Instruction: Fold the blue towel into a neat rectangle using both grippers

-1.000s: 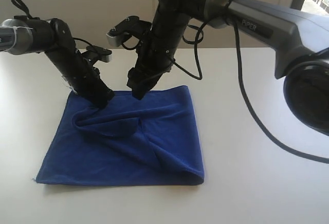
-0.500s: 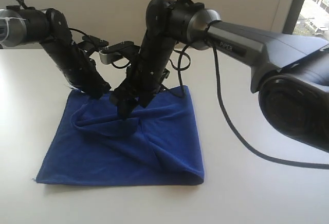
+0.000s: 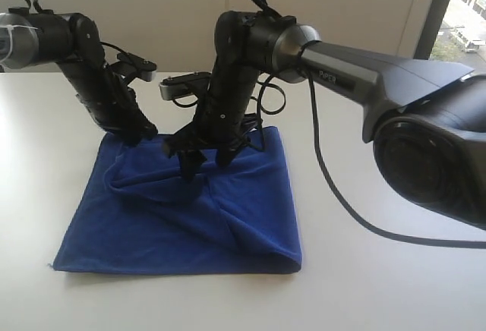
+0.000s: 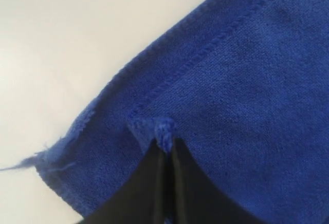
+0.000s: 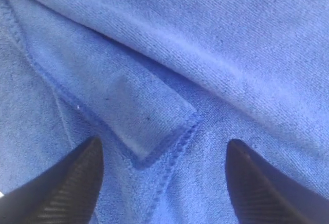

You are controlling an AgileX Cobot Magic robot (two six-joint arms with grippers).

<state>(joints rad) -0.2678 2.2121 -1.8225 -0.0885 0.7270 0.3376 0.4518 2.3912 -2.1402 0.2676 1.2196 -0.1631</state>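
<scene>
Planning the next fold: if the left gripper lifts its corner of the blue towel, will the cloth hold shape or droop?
Probably droop: the blue towel already lies in soft ridges and creases, so it should hang limp from the pinch. The left gripper nips only a small tuft by the hem, so it may slip out.

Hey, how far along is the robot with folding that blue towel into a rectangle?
So far: the blue towel looks only partly doubled over on the table, with a fold at its near right corner.
In hand: the left gripper has its fingers shut on a pinch of cloth near the far left corner. The right gripper hangs with fingers open over a flipped corner mid-towel.
Left: flatten the rumpled ridges and square it up.
</scene>
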